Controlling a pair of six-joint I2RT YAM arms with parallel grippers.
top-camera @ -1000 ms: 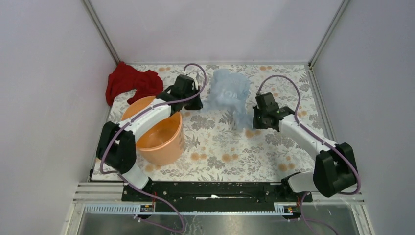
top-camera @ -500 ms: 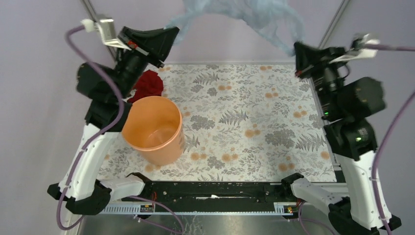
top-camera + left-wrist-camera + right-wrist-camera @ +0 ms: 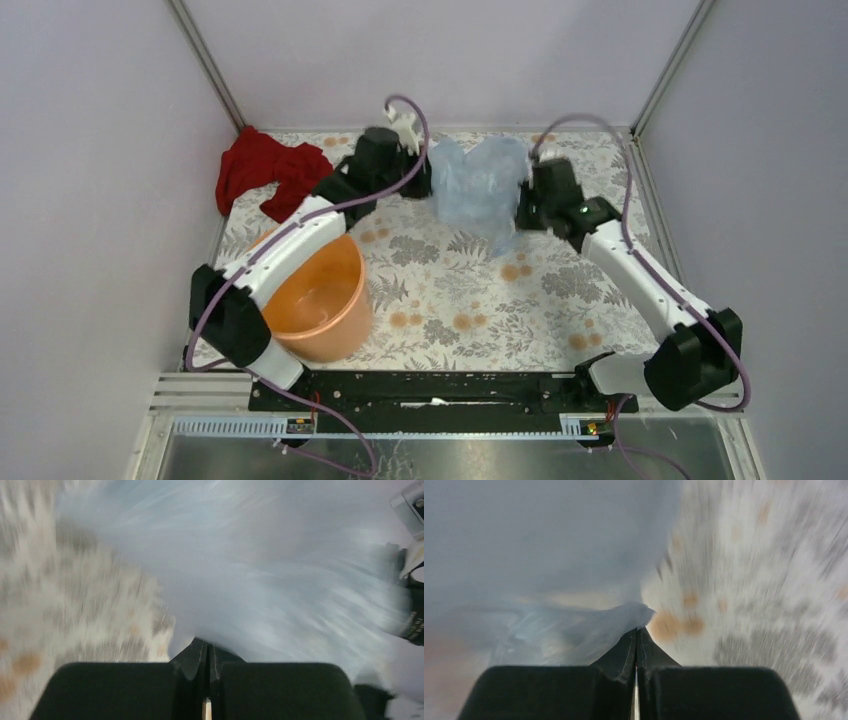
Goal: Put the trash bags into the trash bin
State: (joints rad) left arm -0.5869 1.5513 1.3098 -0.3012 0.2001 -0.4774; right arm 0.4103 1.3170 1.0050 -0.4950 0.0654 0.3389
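Note:
The pale blue, see-through trash bag (image 3: 478, 185) hangs bunched between my two grippers over the far middle of the table. My left gripper (image 3: 428, 182) holds its left side and my right gripper (image 3: 520, 206) its right side. The left wrist view, blurred, shows the left gripper (image 3: 206, 644) shut with the bag's film (image 3: 260, 570) running from its tips. In the right wrist view the right gripper (image 3: 636, 631) is shut on a fold of the bag (image 3: 574, 630). The orange trash bin (image 3: 335, 292) stands upright at the near left, partly under my left arm.
A red cloth (image 3: 262, 168) lies crumpled in the far left corner. The flowered tablecloth (image 3: 480, 290) covers the table, with walls close on three sides. My right arm (image 3: 412, 605) shows at the right edge of the left wrist view.
Half a second ago both arms were raised high with the bag stretched between them. Now they are low over the far table again, closer together, and the bag hangs bunched.

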